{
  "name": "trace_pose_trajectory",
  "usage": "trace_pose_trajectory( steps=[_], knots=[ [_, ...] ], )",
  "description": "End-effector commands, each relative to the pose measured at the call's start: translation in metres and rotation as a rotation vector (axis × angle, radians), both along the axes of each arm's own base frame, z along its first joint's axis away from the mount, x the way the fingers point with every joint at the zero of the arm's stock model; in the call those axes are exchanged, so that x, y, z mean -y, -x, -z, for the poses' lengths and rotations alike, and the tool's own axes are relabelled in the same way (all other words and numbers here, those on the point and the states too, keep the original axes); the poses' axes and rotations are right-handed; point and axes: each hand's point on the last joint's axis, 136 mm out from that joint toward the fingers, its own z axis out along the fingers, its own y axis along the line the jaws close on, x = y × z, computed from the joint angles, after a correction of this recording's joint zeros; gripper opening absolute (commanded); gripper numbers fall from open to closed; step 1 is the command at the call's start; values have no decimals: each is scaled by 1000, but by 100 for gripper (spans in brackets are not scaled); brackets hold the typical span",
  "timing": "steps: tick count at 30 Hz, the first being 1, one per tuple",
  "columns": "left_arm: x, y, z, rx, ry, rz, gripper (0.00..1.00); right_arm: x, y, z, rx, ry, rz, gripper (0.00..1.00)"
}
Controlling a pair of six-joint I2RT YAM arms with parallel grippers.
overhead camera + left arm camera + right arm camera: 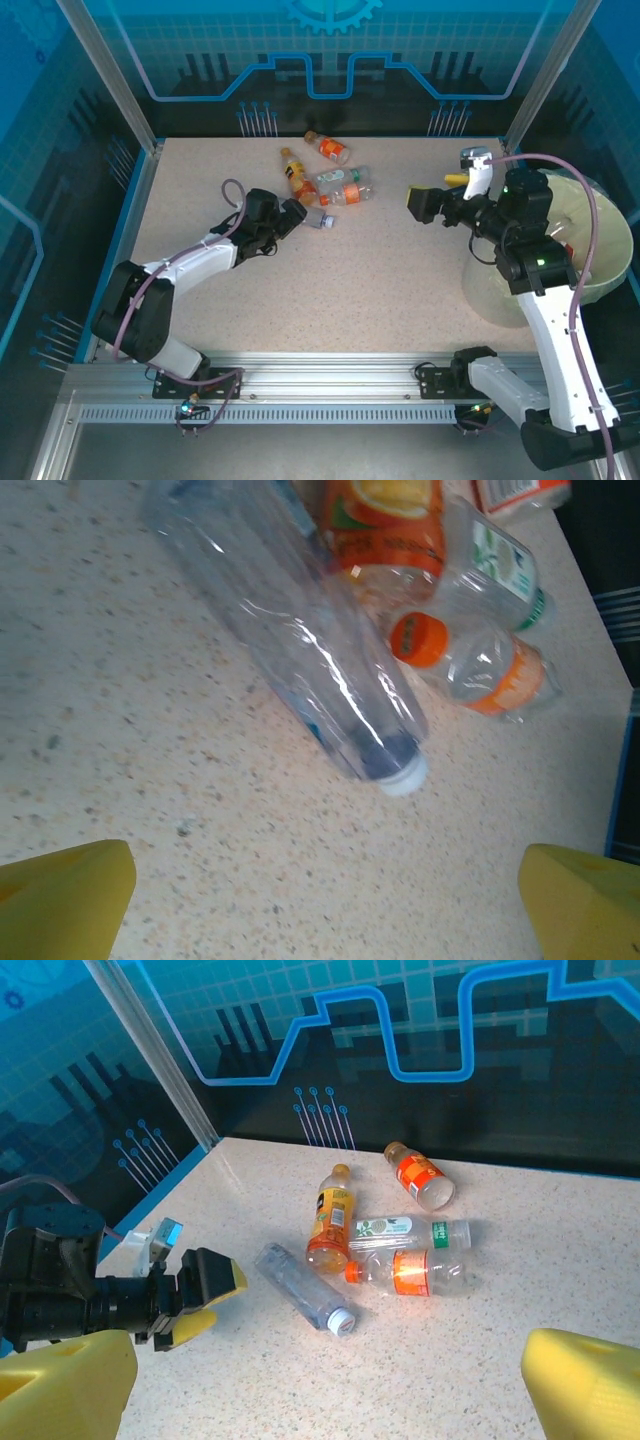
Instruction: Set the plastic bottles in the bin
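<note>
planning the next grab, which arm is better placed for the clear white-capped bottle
Left. The left gripper, open, faces the clear bottle close up; the right gripper hangs farther off, nearer the bin.

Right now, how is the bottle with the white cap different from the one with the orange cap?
The white-capped bottle lies slanted, cap toward the near edge; the orange-capped bottle lies crosswise, cap to the left. The white-capped bottle has no orange band; the orange-capped bottle wears one. Both are clear and lie on their sides on the table.
</note>
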Motion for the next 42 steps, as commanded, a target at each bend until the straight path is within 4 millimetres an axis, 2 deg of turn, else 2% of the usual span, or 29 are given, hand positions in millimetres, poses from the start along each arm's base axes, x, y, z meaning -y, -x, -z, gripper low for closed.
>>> trace_pose_trajectory(
  steps=[1,4,8,13,18,26,31,35,39,42],
  knots=[
    [-18,-11,5,-27,-31,-81,99,1,-6,-4,55,43,24,100],
    [-28,-21,14,-71,-53,-104,99,1,-6,0,47,53,27,100],
    [-27,-37,22,-125,-38,-104,99,0,-1,4,38,78,12,100],
    [-33,-48,33,-221,-110,-145,99,1,3,8,50,89,8,100],
    [-34,-62,39,-230,-113,-171,99,1,7,8,72,103,1,100],
    [-33,-81,61,-278,-76,-204,96,4,9,11,70,124,5,100],
    [-30,-94,69,-286,-64,-213,92,3,9,14,60,125,2,100],
    [-27,-96,80,-314,-63,-206,88,3,8,15,56,129,1,100],
    [-23,-96,85,-319,-49,-183,78,3,7,18,48,131,5,100],
    [-18,-99,81,-291,-43,-140,66,4,6,17,49,131,9,100]
  ],
)
